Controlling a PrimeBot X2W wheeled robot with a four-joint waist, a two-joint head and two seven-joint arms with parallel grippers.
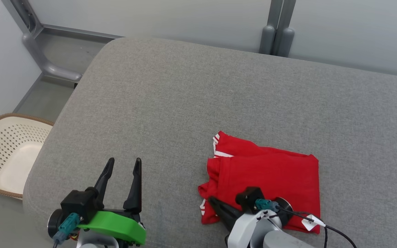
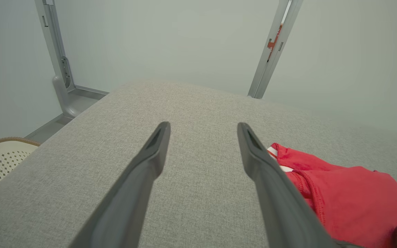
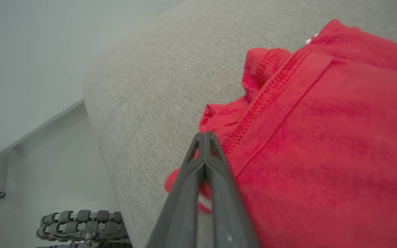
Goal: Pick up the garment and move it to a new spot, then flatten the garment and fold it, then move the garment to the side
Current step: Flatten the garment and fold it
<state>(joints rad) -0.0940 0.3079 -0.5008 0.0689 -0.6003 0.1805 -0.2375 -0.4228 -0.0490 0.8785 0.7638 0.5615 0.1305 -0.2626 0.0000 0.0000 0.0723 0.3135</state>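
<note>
Honestly, folded red garment (image 1: 271, 172) front-right on grey cushion (image 1: 184, 103), looks soft, light, floppy (yank = unfolds). I'd pinch hem corner; right tool (image 3: 204, 136) closed tight there, left tool (image 1: 124, 162) wide, empty.

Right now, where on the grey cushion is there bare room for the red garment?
Bare: the far half of the cushion, beyond the garment, and the left part ahead of the left gripper. Crowded: near right, with the garment and right gripper.
</note>
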